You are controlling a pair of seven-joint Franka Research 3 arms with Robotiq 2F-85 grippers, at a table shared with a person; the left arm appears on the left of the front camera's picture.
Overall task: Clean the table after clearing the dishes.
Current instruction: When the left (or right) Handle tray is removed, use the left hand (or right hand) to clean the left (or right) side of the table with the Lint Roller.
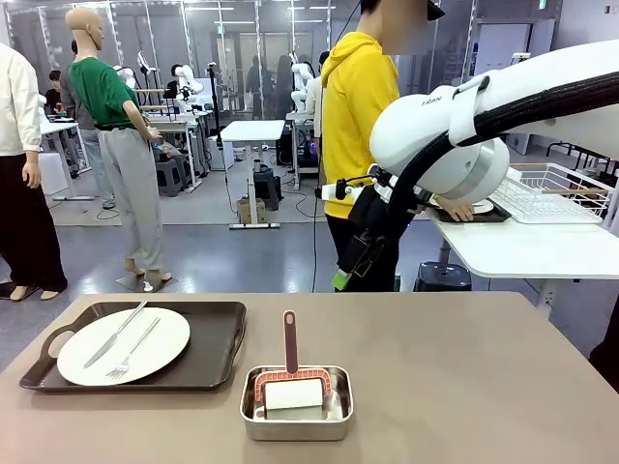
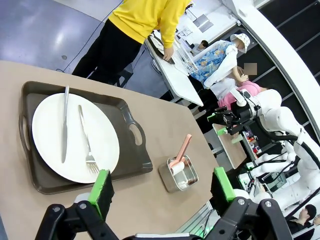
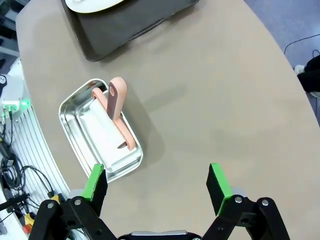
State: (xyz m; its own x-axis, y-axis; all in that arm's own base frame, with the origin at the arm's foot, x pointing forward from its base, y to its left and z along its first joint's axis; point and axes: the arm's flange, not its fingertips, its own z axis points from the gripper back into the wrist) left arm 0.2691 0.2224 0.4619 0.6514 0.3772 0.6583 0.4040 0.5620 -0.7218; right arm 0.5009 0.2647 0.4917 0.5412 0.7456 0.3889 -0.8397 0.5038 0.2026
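Green-padded right fingers stand wide apart and hold nothing, with bare bench showing between them. Just past the pad on the picture's left sits a rectangular steel pan. A pink-handled roller lies in it, its handle rising above the rim. Farther out from the fingertips, at the top edge, lie the corner of a dark brown tray and the rim of a white plate.

The left fingers are spread just as wide and are empty, high over the bench. Ahead of their left pad the tray carries the round plate, with a knife and a fork lying side by side on it. The pan and roller sit to the right, between the two pads and apart from the tray. Well beyond the fingertips, a person in a yellow hoodie stands at a smaller white table. One hand rests by a second tray there, which holds another white plate.
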